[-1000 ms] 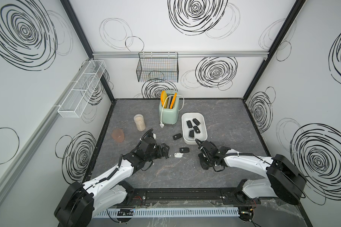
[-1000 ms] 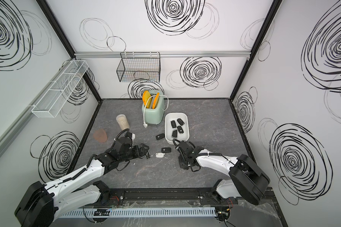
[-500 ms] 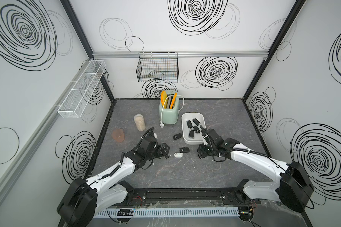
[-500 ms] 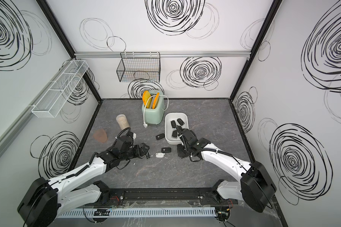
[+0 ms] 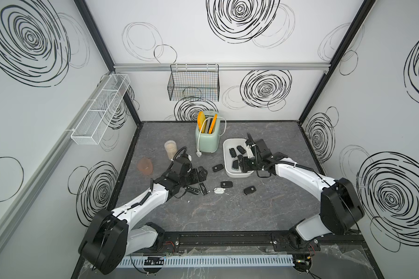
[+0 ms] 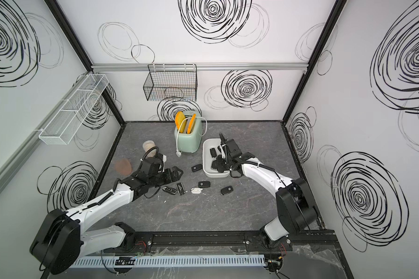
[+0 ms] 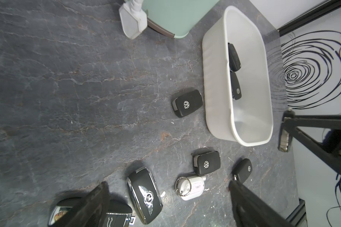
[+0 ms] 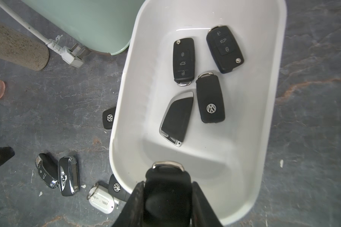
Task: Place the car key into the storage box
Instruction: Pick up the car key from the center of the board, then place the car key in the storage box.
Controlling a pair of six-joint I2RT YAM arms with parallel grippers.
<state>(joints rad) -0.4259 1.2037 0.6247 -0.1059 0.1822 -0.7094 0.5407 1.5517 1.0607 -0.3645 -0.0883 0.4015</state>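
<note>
Now the right gripper's (image 8: 167,185) half-closed jaws hold a car key (image 8: 166,198) over the storage box (image 8: 272,98), four keys (image 8: 210,102) inside just ahead; loose keys (image 7: 187,103) lie beneath the left gripper's (image 7: 167,185) wide, empty jaws.

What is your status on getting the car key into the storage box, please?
Right gripper shut on black plastic car key, over white rounded plastic storage box. Left gripper open, low above loose keys. Four black keys already inside; drop spot bare.

Grey marbled table (image 5: 228,217) bears toaster (image 5: 207,142), storage box (image 5: 236,174), beige cup (image 5: 171,149), loose car keys (image 5: 249,190).
</note>
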